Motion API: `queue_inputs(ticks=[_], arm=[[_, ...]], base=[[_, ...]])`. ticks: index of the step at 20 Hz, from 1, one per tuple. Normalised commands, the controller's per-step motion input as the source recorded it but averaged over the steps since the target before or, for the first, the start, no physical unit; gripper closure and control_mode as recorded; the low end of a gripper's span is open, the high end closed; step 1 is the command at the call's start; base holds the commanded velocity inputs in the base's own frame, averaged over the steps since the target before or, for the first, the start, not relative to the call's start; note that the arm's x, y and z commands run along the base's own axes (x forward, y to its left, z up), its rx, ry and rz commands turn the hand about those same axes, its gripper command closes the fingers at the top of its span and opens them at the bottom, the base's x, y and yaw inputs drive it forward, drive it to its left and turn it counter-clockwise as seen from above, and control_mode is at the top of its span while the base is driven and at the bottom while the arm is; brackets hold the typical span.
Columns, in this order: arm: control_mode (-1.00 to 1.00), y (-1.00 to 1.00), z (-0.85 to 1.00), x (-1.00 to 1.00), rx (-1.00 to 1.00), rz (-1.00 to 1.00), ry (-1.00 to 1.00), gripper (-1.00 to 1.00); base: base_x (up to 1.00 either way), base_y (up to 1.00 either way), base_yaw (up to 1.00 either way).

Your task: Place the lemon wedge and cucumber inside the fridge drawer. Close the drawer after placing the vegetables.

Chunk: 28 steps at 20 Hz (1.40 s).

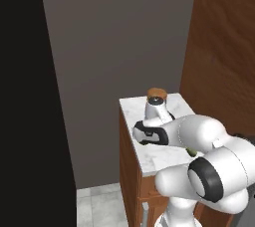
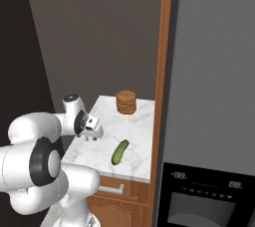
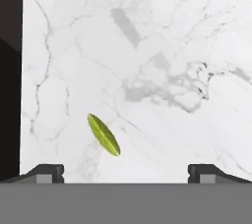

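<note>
Lemon wedge (image 3: 104, 134): lying lower left on counter (image 3: 162, 46), between fingertips.
Gripper (image 3: 126, 171): hovering, jaws released.
Cucumber (image 2: 120, 152): lying mid-frame.

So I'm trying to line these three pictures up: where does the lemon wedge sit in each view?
Left base view: I cannot make out the wedge; the arm covers that part of the marble counter.
Right base view: lemon wedge, a tiny speck just under the open gripper, left of the cucumber.
Hand view: lemon wedge, lower left, lying on the marble between the fingertips.
Shared landmark: the white marble counter, in all three views.
</note>
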Motion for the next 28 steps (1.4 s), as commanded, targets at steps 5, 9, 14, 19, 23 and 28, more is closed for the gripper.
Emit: queue_inputs(ticks=[5, 9, 14, 19, 23, 28], arm=[[-1.0, 0.1, -0.02, 0.05, 0.0, 0.02, 0.09, -1.0], [-1.0, 0.04, 0.0, 0.19, 0.0, 0.03, 0.16, -1.0], [-1.0, 0.0, 0.0, 0.19, 0.0, 0.04, 0.16, -1.0], [-1.0, 0.0, -0.07, 0.15, 0.0, 0.04, 0.12, -1.0], [-1.0, 0.0, -0.13, 0.08, 0.0, 0.04, 0.08, -1.0], [-1.0, 0.0, -0.23, 0.0, 0.0, 0.05, 0.01, -1.0]], base=[[0.0, 0.0, 0.0], [0.0, 0.0, 0.0], [0.0, 0.0, 0.0], [0.0, 0.0, 0.0], [0.0, 0.0, 0.0], [0.0, 0.0, 0.0]])
